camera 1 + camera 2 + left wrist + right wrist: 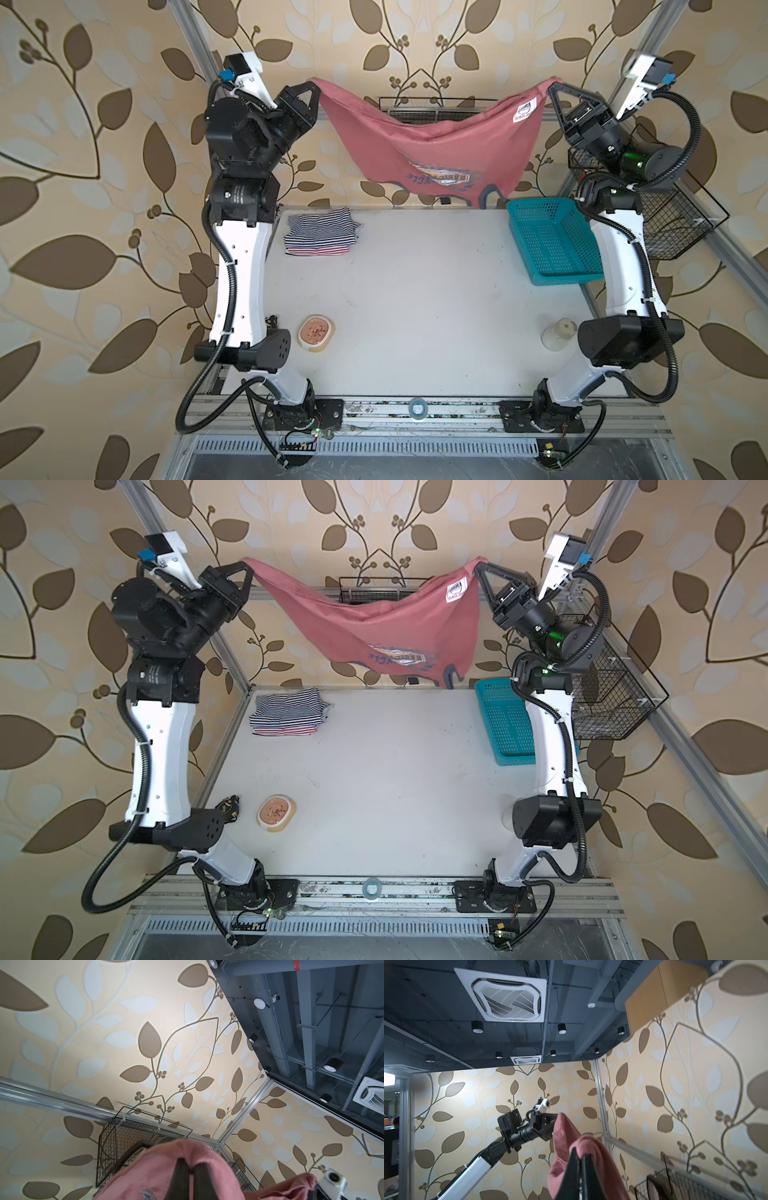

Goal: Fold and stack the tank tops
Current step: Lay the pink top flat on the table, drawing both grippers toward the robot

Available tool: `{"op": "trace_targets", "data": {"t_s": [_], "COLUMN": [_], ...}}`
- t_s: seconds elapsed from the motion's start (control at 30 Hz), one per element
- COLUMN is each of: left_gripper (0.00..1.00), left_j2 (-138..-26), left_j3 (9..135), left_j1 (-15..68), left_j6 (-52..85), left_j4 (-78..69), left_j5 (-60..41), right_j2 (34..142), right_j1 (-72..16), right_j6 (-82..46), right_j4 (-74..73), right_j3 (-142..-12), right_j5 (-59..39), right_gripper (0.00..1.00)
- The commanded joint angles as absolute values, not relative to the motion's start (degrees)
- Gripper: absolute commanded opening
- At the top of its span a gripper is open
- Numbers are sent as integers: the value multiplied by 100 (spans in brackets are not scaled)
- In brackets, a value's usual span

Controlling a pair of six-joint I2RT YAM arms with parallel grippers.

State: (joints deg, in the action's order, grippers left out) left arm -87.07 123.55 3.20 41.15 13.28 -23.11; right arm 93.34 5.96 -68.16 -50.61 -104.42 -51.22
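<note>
While the dusty red tank top [432, 141] was hung across the upper centre of both top views, presumably to be spread flat before folding, its upper corners were pinched by the tightly closed left gripper [314, 86] and right gripper [552, 86]. The navy-striped top [320, 226] was stacked upon the red-striped top [316, 251] at the table's [415, 311] upper left. The badge lettering could not be read, and the pads' contact was concealed by cloth.

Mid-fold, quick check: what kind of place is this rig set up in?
Likely a robot cell in an office or lab: aluminium frame posts hold leaf-wallpaper panels; above them, a ceiling air conditioner and pendant lights.
</note>
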Motion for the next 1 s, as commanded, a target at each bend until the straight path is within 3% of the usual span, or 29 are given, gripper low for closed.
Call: {"op": "trace_targets", "data": {"t_s": [0.0,0.13,0.23,0.3,0.63,0.97], "left_gripper": [0,0,0,0,0,0], "left_j2": [-7847,-6734,-6200,-5950,-5671,-5793], "left_j3": [10539,7864,6342,5669,4248,4000], "left_j1": [787,1773,2636,3198,4949,5876], "left_j6": [3448,3199,3240,3321,4254,4700], "left_j4": [1047,987,1265,1518,2465,3048], "left_j5": [-2400,-1943,-1380,-971,24,84], "right_j2": [8554,7018,6064,5726,5267,5191], "right_j1": [552,378,-72,-365,-634,-1386], "right_j6": [-6810,-5021,-2991,-2338,-2496,-2426], "right_j4": [-5560,-3446,-284,955,3116,5054], "right_j3": [-8503,-6183,-5666,-5459,-4307,-4860], "right_j5": [-5351,-5243,-4499,-3962,-2958,-871], "right_gripper": [0,0,0,0,0,0]}}
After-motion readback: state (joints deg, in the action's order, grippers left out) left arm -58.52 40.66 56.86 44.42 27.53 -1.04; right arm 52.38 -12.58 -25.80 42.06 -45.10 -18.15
